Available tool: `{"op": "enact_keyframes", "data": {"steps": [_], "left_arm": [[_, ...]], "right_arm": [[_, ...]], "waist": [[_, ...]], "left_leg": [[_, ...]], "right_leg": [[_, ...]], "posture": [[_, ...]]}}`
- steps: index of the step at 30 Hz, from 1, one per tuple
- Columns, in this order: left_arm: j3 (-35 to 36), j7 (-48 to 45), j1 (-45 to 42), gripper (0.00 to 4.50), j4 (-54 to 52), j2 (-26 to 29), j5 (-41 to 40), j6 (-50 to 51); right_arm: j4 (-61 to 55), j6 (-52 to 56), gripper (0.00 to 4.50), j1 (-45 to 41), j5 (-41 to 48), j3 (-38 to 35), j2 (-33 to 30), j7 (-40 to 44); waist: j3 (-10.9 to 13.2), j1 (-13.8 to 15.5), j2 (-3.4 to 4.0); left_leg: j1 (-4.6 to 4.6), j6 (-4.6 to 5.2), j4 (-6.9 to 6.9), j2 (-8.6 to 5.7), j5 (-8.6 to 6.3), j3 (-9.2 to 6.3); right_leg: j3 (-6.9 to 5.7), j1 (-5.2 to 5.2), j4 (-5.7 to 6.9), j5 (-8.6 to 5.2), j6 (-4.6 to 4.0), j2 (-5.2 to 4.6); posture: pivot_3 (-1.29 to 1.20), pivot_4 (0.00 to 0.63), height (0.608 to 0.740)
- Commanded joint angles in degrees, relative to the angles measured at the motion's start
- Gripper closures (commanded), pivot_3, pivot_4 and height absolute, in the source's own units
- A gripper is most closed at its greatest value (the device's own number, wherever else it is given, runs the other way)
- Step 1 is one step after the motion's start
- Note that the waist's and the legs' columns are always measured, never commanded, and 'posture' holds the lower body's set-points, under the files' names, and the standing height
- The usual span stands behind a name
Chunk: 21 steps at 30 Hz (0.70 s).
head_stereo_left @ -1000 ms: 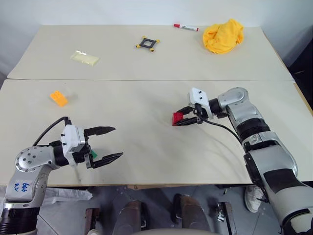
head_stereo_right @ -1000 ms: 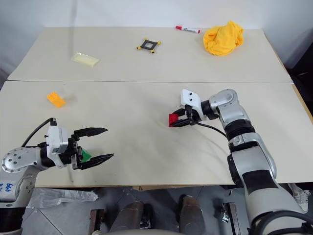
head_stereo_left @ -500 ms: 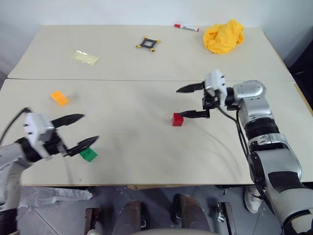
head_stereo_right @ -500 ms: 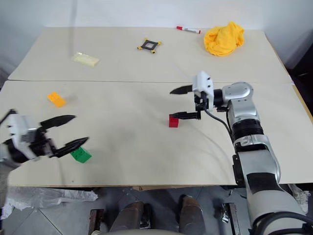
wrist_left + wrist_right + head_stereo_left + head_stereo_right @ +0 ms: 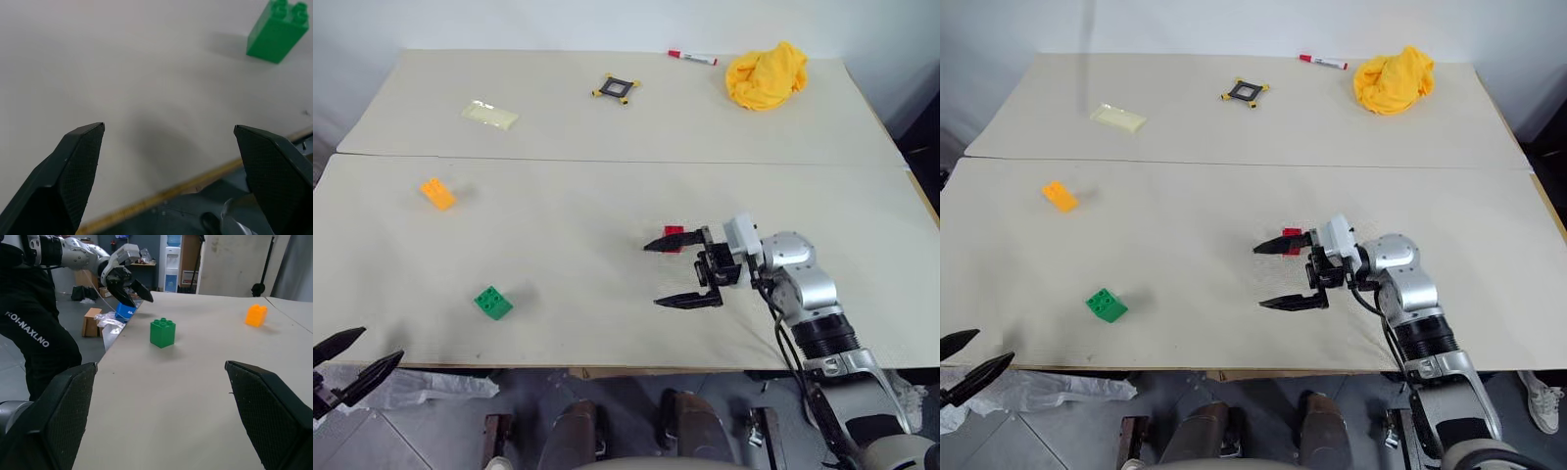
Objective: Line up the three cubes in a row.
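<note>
Head views alone show red cube point(image 5: 674, 235) behind right gripper point(image 5: 687, 270).

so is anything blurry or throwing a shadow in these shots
Left wrist view: the two black fingers are soft and out of focus, the green studded brick casts a faint shadow on the beige table. Right wrist view: near fingers blurred, the orange brick stays sharp. Head views: even light, soft shadows.

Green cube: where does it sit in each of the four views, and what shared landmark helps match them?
Left eye view: green cube, near the table's front edge, left side.
Right eye view, same spot.
Left wrist view, beyond the open left claw.
Right wrist view, near the table's front edge.
Shared landmark: the table's front edge.
</note>
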Motion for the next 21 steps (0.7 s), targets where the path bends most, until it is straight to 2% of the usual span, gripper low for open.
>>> {"op": "enact_keyframes", "data": {"steps": [1, 7, 12, 16, 21], "left_arm": [[-2.39, -0.65, 0.63, 0.00, -9.56, -1.00, -2.40, 0.61], [-9.12, 4.63, -2.49, 0.00, -22.91, -1.00, -3.70, 7.71], [-15.29, 7.95, -5.27, 0.00, -24.93, -1.39, -1.42, 10.78], [-18.35, 9.48, -8.55, 0.82, -20.41, -1.99, 2.71, 6.79], [-21.47, 9.25, -13.30, 2.29, -16.21, -2.01, 3.76, 6.08]], "right_arm": [[-0.41, -2.61, 0.10, 0.50, 0.12, -1.80, -1.64, 4.08], [-1.79, -0.08, 0.10, 2.30, 1.86, -3.42, -8.74, 4.41], [-4.01, 1.26, 0.10, 5.64, 2.07, -4.17, -12.05, 3.88], [-7.69, 3.42, 0.00, 8.57, 2.53, -4.84, -12.80, 0.87], [-11.60, 4.71, 0.00, 12.29, 2.29, -6.49, -12.60, -2.74]], "waist": [[-0.03, 0.11, -0.05], [-0.02, 0.21, -0.03], [-0.01, -0.19, -0.02], [-0.01, -0.54, -0.02], [-0.01, -0.40, -0.02]], "left_leg": [[0.00, 0.00, 0.00, 0.01, 0.00, -0.02], [-0.03, -0.02, -0.03, 0.01, -0.02, -0.11], [-0.01, -0.02, -0.04, 0.03, -0.01, -0.03], [0.00, -0.01, -0.04, 0.05, -0.01, 0.02], [-0.02, -0.01, -0.02, 0.04, -0.01, 0.02]], "right_leg": [[0.00, 0.00, 0.01, 0.00, 0.00, 0.00], [0.07, -0.01, -0.01, 0.01, -0.03, -0.03], [-0.03, 0.01, -0.04, 0.00, -0.03, 0.04], [-0.03, 0.00, -0.03, 0.00, -0.03, 0.06], [-0.03, 0.00, -0.03, 0.00, -0.03, 0.06]], "posture": [[0.00, 0.150, 0.740], [0.00, 0.150, 0.740], [0.00, 0.150, 0.740], [0.00, 0.150, 0.740], [0.00, 0.150, 0.740]]}}
